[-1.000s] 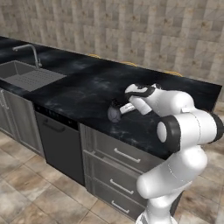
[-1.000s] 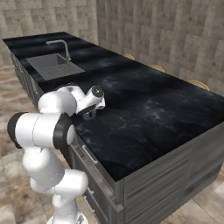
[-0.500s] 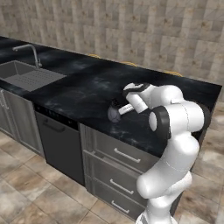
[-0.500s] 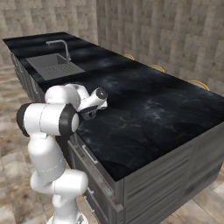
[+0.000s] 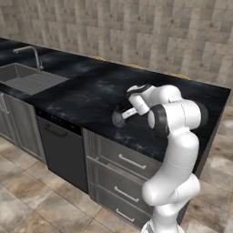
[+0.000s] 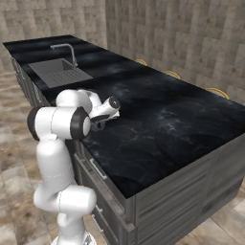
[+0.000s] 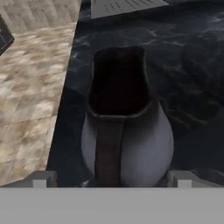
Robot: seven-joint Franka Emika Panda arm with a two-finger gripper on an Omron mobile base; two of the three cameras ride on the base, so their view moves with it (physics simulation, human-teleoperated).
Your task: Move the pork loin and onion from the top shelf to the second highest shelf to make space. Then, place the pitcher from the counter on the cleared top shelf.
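The pitcher [image 7: 127,131] is a pale grey jug with a bulbous body, standing on the black marbled counter [image 7: 192,65] close to its front edge. In the hand view its loop handle faces me and its dark mouth points away. My gripper [image 7: 113,177] is open, one fingertip on each side of the pitcher's belly, apart from it. From the base views the pitcher [image 5: 119,119] [image 6: 97,126] sits just below the white hand, and the gripper [image 5: 124,113] [image 6: 101,119] angles down onto it.
A steel sink [image 5: 28,80] [image 6: 56,72] with a faucet [image 5: 32,51] is set into the counter to the left. Grey drawers [image 5: 129,163] and a dark dishwasher front [image 5: 63,148] lie below the counter edge. Tiled floor [image 7: 30,87] drops off beside the pitcher.
The arm's elbow has swung in toward the counter while the hand stayed over the pitcher. The jaws remain wide and the pitcher has not moved.
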